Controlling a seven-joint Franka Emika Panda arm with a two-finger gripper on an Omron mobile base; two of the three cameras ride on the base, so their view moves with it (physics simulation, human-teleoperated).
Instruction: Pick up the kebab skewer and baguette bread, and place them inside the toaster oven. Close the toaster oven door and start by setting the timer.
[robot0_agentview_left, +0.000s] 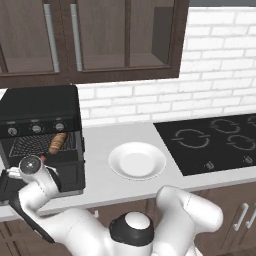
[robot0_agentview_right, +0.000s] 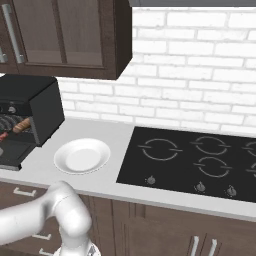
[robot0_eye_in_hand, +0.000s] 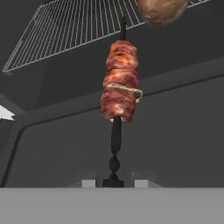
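Grey counter (robot0_agentview_left: 100, 145) beneath white brick wall (robot0_agentview_left: 215, 75); fingers (robot0_eye_in_hand: 113, 183) clenched on kebab skewer (robot0_eye_in_hand: 119, 83) before open toaster oven (robot0_agentview_left: 40, 107).

The black toaster oven (robot0_agentview_left: 40, 107) stands with its toaster oven door (robot0_eye_in_hand: 131, 144) dropped open, the golden-brown baguette bread (robot0_agentview_left: 57, 142) lying on its wire rack, while the kebab skewer (robot0_eye_in_hand: 120, 81), red-brown meat chunks on a dark stick, points toward the rack above the door.

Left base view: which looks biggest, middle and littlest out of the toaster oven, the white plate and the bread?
1. Toaster oven, biggest by far.
2. White plate.
3. Baguette bread, littlest, though it lies farther back on the rack inside the oven.
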